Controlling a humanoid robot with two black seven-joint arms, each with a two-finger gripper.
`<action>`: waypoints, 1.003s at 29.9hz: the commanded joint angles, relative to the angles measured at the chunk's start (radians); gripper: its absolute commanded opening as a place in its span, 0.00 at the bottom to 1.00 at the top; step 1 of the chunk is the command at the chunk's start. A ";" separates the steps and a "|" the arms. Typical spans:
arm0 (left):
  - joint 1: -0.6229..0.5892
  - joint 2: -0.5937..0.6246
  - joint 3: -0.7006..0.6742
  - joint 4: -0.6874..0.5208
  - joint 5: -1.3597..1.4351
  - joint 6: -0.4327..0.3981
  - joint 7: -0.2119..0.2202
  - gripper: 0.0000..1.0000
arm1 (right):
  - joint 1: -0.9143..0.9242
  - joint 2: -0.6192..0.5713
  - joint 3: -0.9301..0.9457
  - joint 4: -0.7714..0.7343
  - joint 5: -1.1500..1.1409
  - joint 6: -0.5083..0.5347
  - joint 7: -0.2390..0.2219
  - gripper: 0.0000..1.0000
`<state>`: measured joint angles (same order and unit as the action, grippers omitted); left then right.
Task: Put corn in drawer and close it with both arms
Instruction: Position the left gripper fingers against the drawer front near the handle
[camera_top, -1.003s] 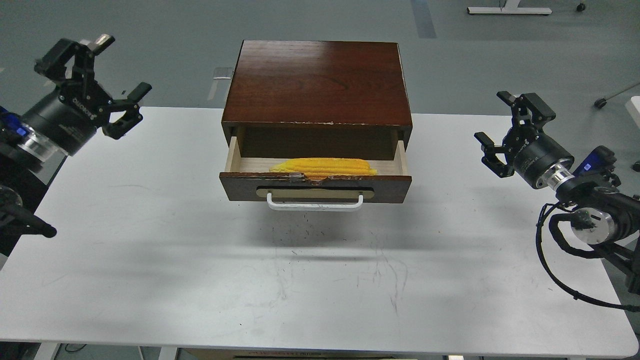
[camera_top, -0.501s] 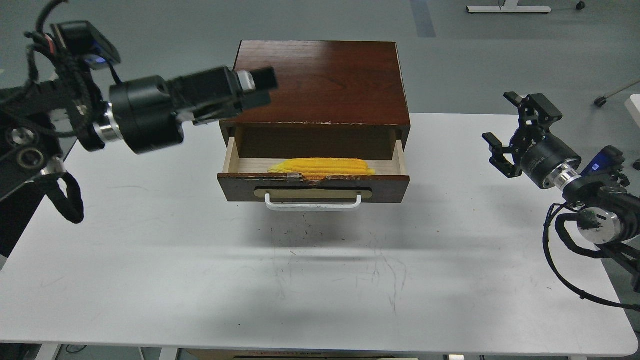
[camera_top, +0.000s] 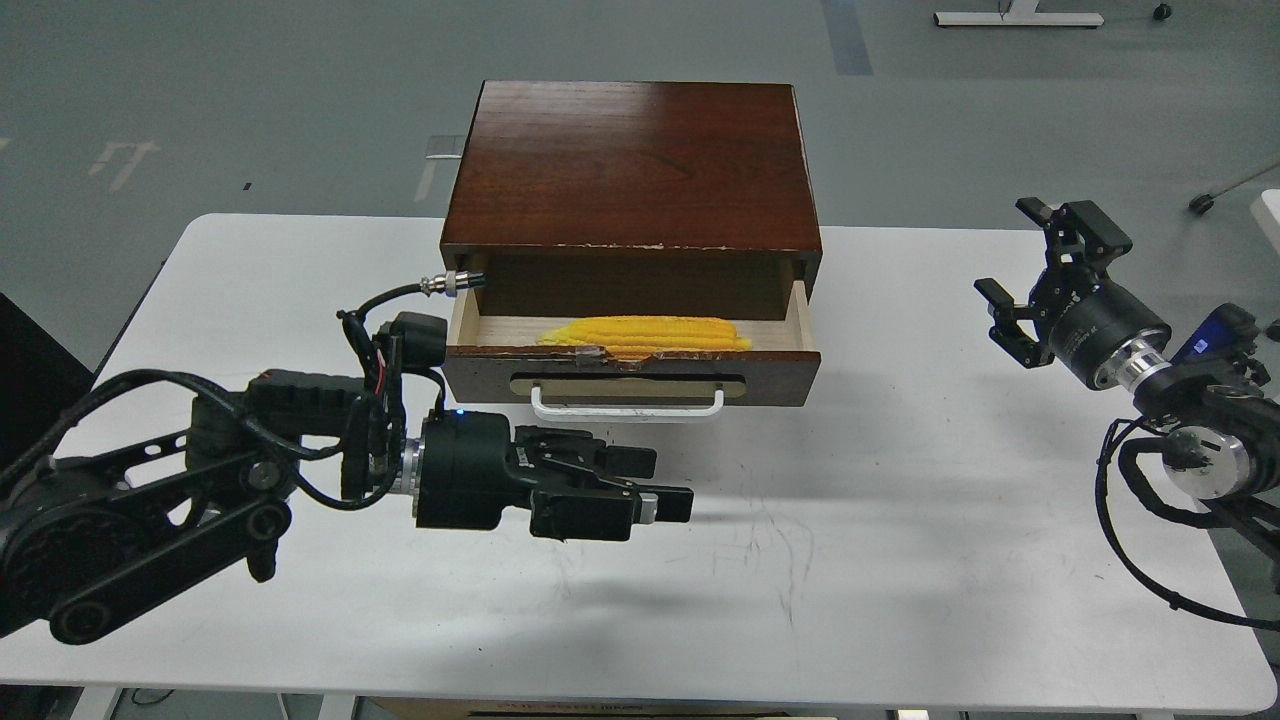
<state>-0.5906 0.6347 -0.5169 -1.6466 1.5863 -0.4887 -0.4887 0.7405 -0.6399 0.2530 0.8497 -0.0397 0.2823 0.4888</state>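
Below the drawer front, the left claw (camera_top: 665, 485) hangs over the white counter (camera_top: 700, 600), pointing toward the right side of the view. Its two fingers (camera_top: 625, 461) lie one beside the other with only a narrow gap showing, and nothing sits between them; from this angle I cannot tell whether the claw is parted or closed. It touches neither the handle nor the drawer. A blue light shows on the wrist behind it, and loose cables loop from the left arm (camera_top: 200, 480) up toward the left corner of the drawer.

At the right edge of the counter, the right claw (camera_top: 1035, 270) is raised, its fingers spread wide apart and empty. It stands well apart from the cabinet, with the right arm (camera_top: 1190, 420) and a trailing black cable behind it.

The drawer (camera_top: 632, 370) is pulled partway out of the dark reddish-brown cabinet (camera_top: 632, 165), which sits at the far middle of the counter. Its front carries a chipped top edge, a brass-coloured plate and a white bar handle (camera_top: 628, 405).

The corn (camera_top: 645, 333) lies lengthwise inside the drawer on the pale wood floor, close behind the front panel, roughly centred between the side walls. Its lower edge is hidden by the drawer front.
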 joint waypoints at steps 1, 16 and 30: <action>0.044 0.002 -0.005 0.021 -0.049 0.000 0.000 0.34 | -0.003 0.000 0.000 0.000 -0.002 0.000 0.000 0.99; 0.090 -0.001 -0.005 0.082 -0.317 0.064 0.191 0.00 | -0.009 0.008 0.000 0.000 -0.003 0.000 0.000 0.99; 0.092 -0.027 -0.020 0.142 -0.384 0.084 0.222 0.00 | -0.020 0.008 0.000 0.000 -0.003 0.000 0.000 0.99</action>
<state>-0.4990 0.6107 -0.5328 -1.5093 1.2230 -0.4052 -0.2683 0.7211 -0.6320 0.2529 0.8499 -0.0430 0.2823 0.4885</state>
